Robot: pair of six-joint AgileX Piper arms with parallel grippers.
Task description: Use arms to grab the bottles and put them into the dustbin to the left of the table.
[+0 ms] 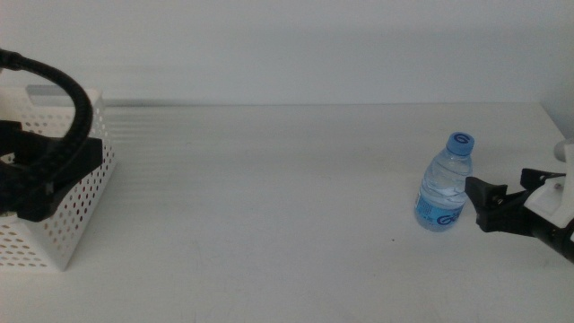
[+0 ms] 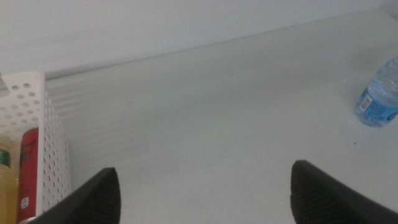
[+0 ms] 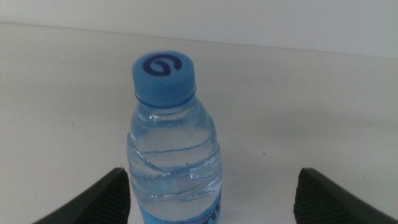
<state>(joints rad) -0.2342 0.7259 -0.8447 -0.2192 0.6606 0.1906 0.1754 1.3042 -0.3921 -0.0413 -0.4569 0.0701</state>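
Water bottle [image 1: 444, 193], small and clear with a blue cap and a blue label, stands upright on the right part of the white table [image 1: 269, 197], well apart from the dustbin [image 1: 63, 224] at the table's left edge. From the right side the right gripper [image 1: 475, 205] reaches in level with the bottle's upper part, its dark jaws spread; the nearer jaw tip is just beside the bottle, and whether it touches cannot be told. In the right wrist view the water bottle [image 3: 169, 143] fills the middle, between the two widely parted jaws, neither of which presses on it. The left gripper [image 2: 205, 193] hangs by the white perforated dustbin at the left, its jaws also wide apart and holding nothing; in the middle view only the arm's black parts and a thick black cable [image 1: 67, 99] show over the dustbin. Inside the dustbin [image 2: 37, 124], the left wrist view shows a red can [image 2: 27, 171] upright against the perforated wall, with a bottle of yellow liquid [image 2: 6, 183] just beside it.
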